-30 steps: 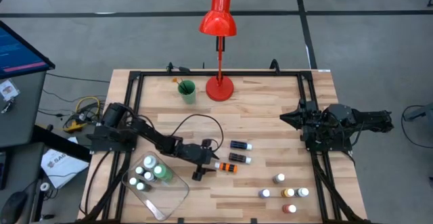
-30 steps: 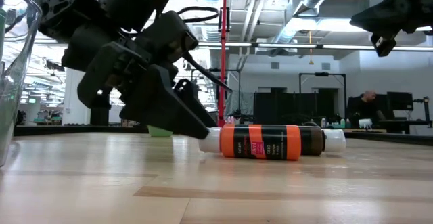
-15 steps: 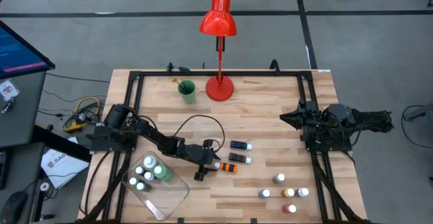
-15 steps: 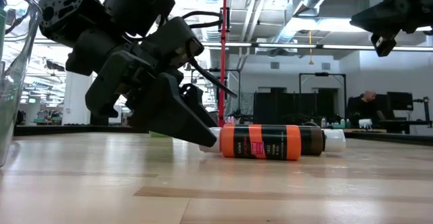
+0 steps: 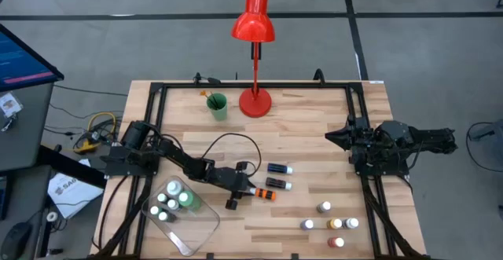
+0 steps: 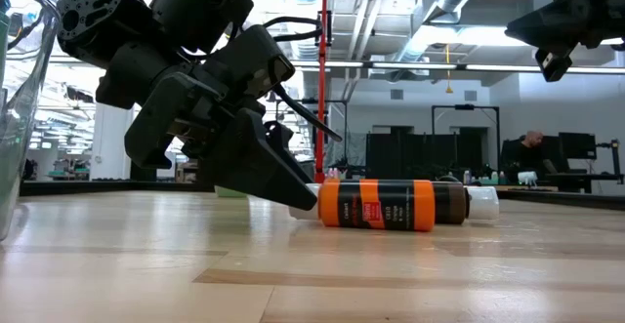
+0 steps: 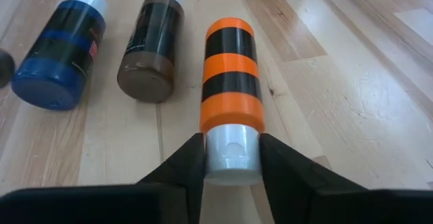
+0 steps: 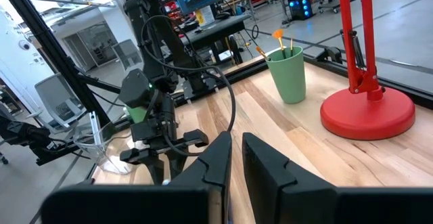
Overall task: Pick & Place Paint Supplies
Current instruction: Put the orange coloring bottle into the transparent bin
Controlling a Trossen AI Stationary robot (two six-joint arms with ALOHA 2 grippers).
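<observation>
Three paint bottles [image 5: 273, 183] lying mid-table; five bottles standing [image 5: 330, 222] near right; about five bottles in the clear tray [image 5: 196, 230]; one green cup [image 5: 217, 106]; one red lamp [image 5: 254, 56].

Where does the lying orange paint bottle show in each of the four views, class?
High view: orange paint bottle, below centre, at the left gripper.
Low view: centre, lying on the table.
Left wrist view: centre, white cap between the fingers.
Right wrist view: not visible.
Shared landmark: brown bottle beside it.
</observation>
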